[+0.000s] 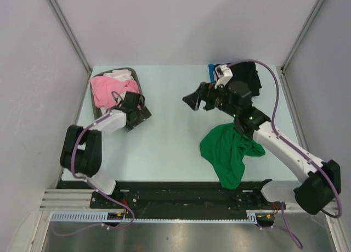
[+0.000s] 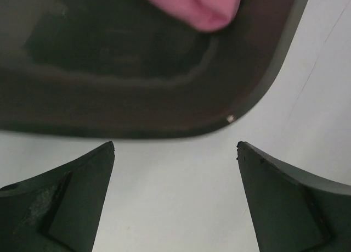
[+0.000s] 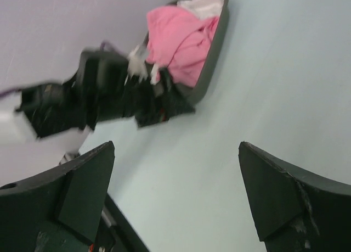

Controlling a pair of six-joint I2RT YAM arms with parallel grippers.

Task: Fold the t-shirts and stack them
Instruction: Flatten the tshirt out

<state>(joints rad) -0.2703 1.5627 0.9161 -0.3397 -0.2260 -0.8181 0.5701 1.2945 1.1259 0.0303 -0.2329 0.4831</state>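
Observation:
A crumpled green t-shirt (image 1: 227, 147) lies on the table in front of the right arm's base. Pink (image 1: 109, 90) and white (image 1: 118, 73) t-shirts fill the dark grey tray (image 1: 97, 112) at the back left. A black t-shirt (image 1: 249, 76) with a blue one (image 1: 211, 72) beside it sits at the back right. My left gripper (image 1: 136, 110) (image 2: 175, 147) is open and empty over bare table, just short of the tray's near right corner (image 2: 164, 120), where a pink fold (image 2: 203, 7) shows. My right gripper (image 1: 196, 101) (image 3: 175, 147) hangs open and empty above mid-table, facing the tray (image 3: 216, 49) and pink t-shirt (image 3: 178, 40).
Grey walls close in the pale table (image 1: 170, 147) on the left, back and right. The black base rail (image 1: 181, 194) runs along the near edge. The left arm (image 3: 82, 98) shows blurred in the right wrist view, next to the tray.

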